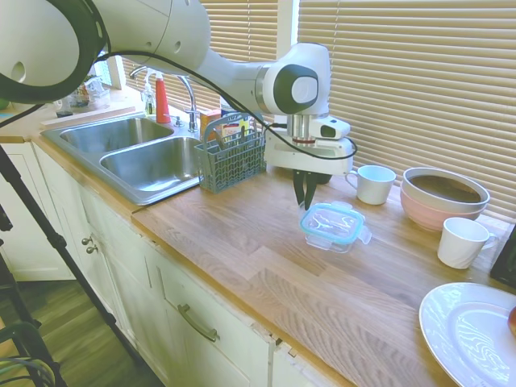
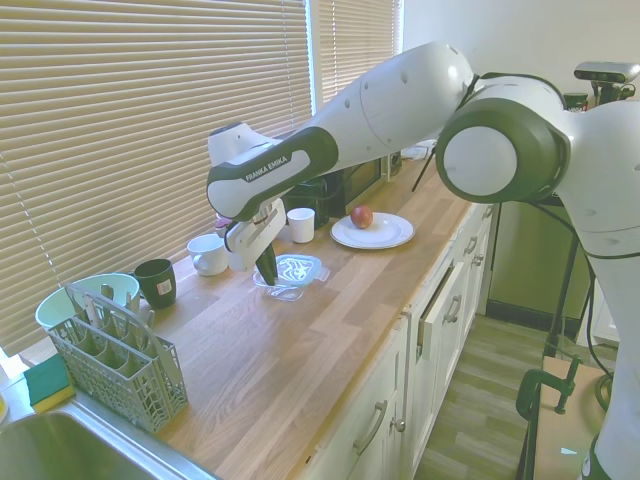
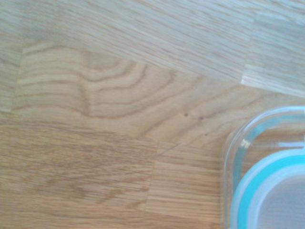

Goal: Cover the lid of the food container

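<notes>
Resting askew on the food container (image 1: 329,234), lid (image 1: 331,218) not yet snapped square; hand (image 1: 305,199) just beside its far edge above the tabletop (image 1: 266,266), fingers together, empty.

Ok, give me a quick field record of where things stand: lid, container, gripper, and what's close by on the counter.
lid: the lid with the teal rim lies on top of the food container; whether it is seated square or snapped cannot be told
container: on the wooden counter, upright
gripper: the gripper points down beside the container's edge, fingers close together, holding nothing visible
nearby: white mug, stacked bowls, second white cup, cutlery basket, white plate
</notes>
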Motion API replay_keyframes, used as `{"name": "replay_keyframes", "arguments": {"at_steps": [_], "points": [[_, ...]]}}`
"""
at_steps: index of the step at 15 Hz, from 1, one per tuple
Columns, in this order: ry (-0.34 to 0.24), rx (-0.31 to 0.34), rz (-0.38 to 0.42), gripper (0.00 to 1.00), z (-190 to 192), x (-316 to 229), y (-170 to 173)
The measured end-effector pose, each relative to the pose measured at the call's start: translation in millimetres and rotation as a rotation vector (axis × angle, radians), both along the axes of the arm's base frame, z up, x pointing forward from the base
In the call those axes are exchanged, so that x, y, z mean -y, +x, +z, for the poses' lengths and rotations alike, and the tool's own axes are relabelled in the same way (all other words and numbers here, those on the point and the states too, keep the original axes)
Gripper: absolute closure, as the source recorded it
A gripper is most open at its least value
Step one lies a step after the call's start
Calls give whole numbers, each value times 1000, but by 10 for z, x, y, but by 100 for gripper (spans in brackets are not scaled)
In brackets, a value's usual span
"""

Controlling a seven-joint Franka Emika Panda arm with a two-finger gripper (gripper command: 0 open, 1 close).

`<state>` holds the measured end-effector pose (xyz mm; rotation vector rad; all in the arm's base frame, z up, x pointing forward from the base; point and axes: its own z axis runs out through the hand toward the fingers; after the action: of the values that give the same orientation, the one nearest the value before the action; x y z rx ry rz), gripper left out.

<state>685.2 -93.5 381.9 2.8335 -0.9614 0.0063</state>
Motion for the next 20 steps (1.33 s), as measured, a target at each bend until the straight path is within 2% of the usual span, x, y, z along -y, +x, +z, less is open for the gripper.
{"name": "replay_keyframes", "arguments": {"at_steps": [4,11,15,20], "points": [[-3,15,-3,100,103,36,-13],[3,61,-14,100,530,149,-170],[21,102,-41,100,858,420,-290],[44,96,-75,100,1082,716,-353]]}}
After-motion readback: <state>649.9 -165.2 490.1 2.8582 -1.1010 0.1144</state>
